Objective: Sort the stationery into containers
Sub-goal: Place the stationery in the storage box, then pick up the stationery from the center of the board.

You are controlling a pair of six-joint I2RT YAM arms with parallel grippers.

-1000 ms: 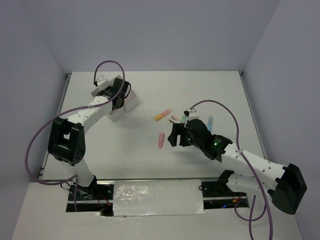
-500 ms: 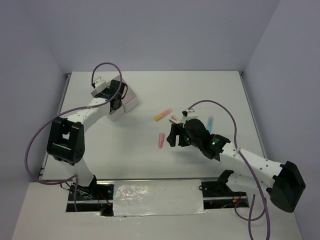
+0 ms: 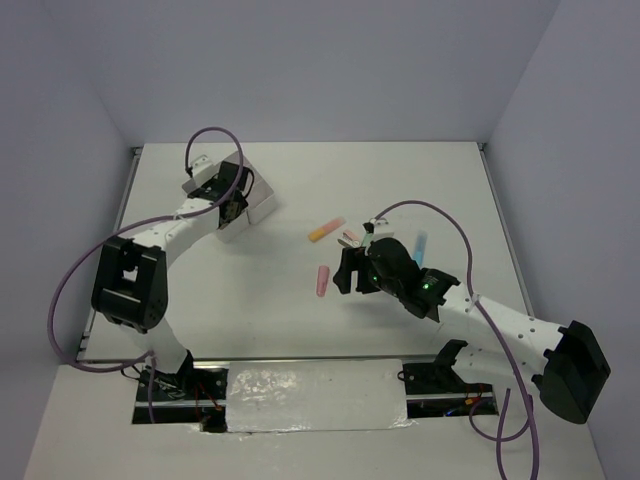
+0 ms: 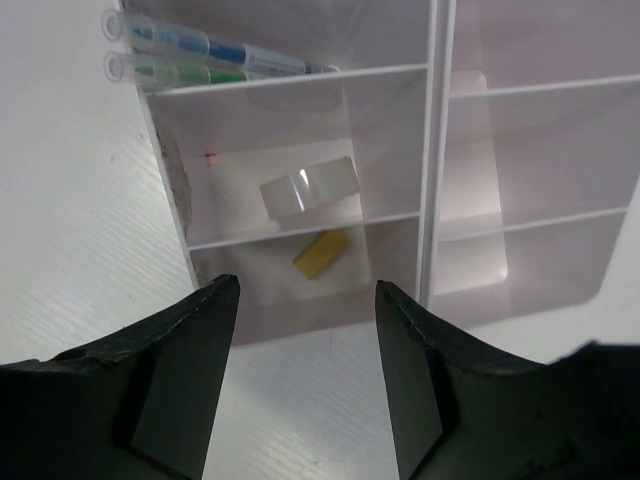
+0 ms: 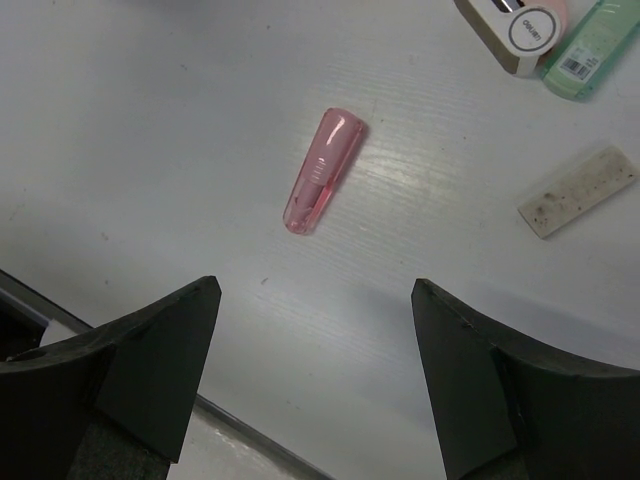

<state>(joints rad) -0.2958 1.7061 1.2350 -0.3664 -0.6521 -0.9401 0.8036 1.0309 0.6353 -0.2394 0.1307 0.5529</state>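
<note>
The right tool (image 5: 315, 295) hangs low over the white tabletop (image 5: 150, 120), its two dark fingers spread wide with nothing between them. Just ahead of the gap lies a stubby translucent pink marker (image 5: 323, 172), flat on the tabletop and clear of both fingers. To its side rests a flat speckled grey-white eraser (image 5: 578, 190). Farther on, a pale green marker with a barcode label (image 5: 590, 45) lies just beside a small pink-and-white stapler with a round white label (image 5: 520, 30). From above, a stubby orange marker (image 3: 326, 229) sits beyond the pink one, and a light blue marker (image 3: 421, 242) lies by the right arm's far side.

Across the tabletop at the far left, the left tool (image 4: 305, 290) hovers over the near edge of the white plastic compartment block (image 4: 432, 150), fingers parted and empty. In the block's left column, the nearest cell holds a small yellow-tan eraser (image 4: 320, 253). The cell behind it holds a clear tape ring (image 4: 308, 188). The farthest holds two thin clear-barrelled pens (image 4: 190, 42) lying side by side, one blue inside and one green.
</note>
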